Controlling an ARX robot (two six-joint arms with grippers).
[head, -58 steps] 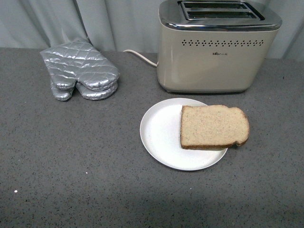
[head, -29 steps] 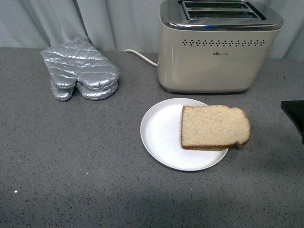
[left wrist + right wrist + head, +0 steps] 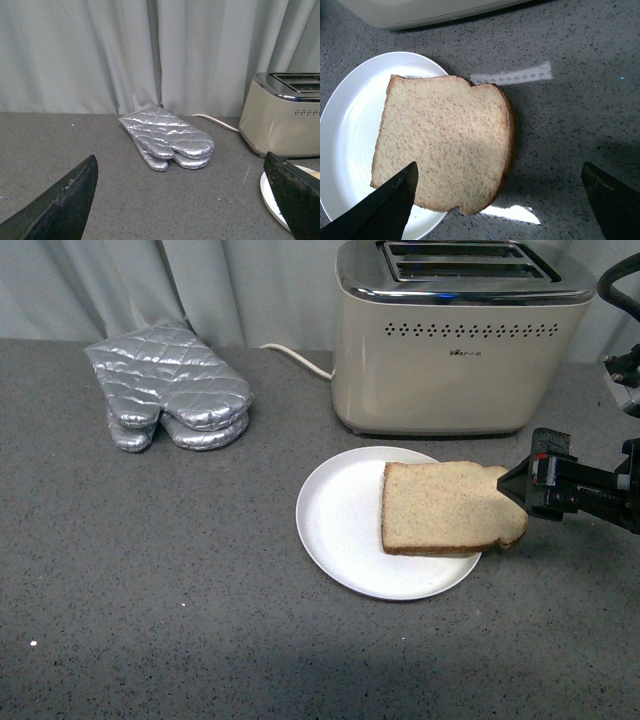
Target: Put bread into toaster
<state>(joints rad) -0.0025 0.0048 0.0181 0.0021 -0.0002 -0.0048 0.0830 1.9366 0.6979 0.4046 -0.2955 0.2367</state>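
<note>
The bread (image 3: 445, 508) lies flat on a round white plate (image 3: 335, 520), its rounded end hanging over the plate's right rim. The cream toaster (image 3: 460, 340) stands just behind, both slots empty. My right gripper (image 3: 522, 483) is open and hovers at the bread's right end. In the right wrist view the bread (image 3: 445, 145) lies below the open gripper (image 3: 500, 200), with one finger (image 3: 390, 210) over the slice and the other over bare counter. My left gripper (image 3: 182, 210) is open and empty, high over the counter left of the plate (image 3: 272, 192), and does not show in the front view.
Silver quilted oven mitts (image 3: 170, 385) lie at the back left and show in the left wrist view (image 3: 167, 137). A white cord (image 3: 295, 357) runs from the toaster along the grey curtain. The counter is dark grey speckled stone.
My right gripper has come in from the right edge and moved left to the bread's right end. The bread, plate and toaster have not moved.
</note>
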